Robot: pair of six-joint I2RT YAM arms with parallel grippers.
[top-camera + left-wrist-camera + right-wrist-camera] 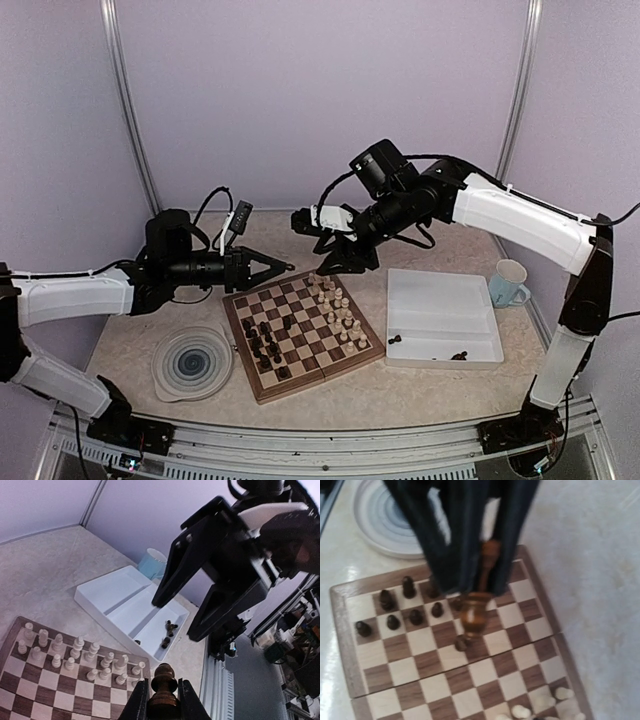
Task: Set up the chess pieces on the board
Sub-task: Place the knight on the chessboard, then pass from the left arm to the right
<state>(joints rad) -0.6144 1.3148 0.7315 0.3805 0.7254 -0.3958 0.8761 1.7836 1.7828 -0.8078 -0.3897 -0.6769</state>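
Operator: left gripper (285, 267) jaws pinch a dark piece (163, 690) low on its body, aloft near the far edge of the board (470, 672). Right gripper (174, 619) jaws stand apart over the board.
Second: Handling?
Operator: I judge it light, hard, slick, tippy; I'd hold mid-stem and set it base down.

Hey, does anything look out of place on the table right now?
A few dark chess pieces lie toppled in the white tray, not on the board where the rest stand.
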